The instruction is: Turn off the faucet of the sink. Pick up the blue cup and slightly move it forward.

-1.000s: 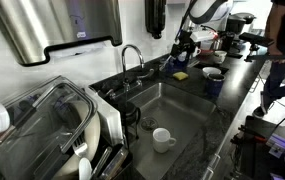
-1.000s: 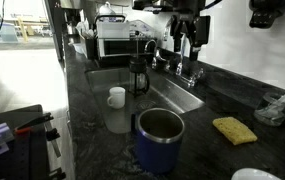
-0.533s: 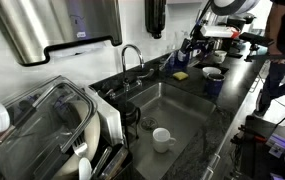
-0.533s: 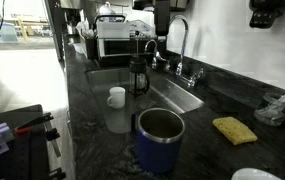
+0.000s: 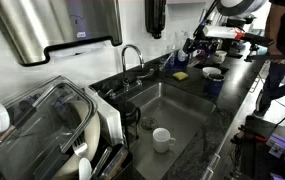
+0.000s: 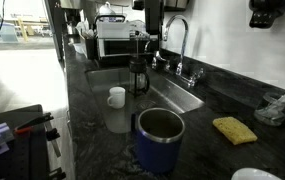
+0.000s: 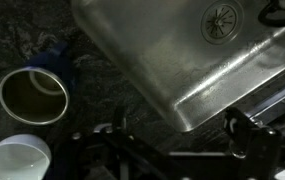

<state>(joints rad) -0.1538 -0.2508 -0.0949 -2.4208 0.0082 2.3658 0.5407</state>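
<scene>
gripper (image 7: 177,150): jaws spread wide in my wrist view, nothing between them. It's hanging up high over the edge of the sink (image 7: 182,60).
blue cup (image 6: 159,140): upright on the dark counter (image 6: 97,150), just off one end of the sink. From what I can see it looks empty. On the wrist cam it (image 7: 32,93) sits off to the side, well clear of the jaws.
white bowl (image 7: 16,162): on the counter right beside the blue cup.
faucet (image 6: 176,40): gooseneck on the back rim of the sink. No water is coming out.
yellow sponge (image 6: 234,130): flat on the counter near the cup, on the wall side.
white mug (image 5: 162,138): upright at the sink. It's down in the basin.
french press (image 6: 139,72): at the sink end away from the blue cup.
</scene>
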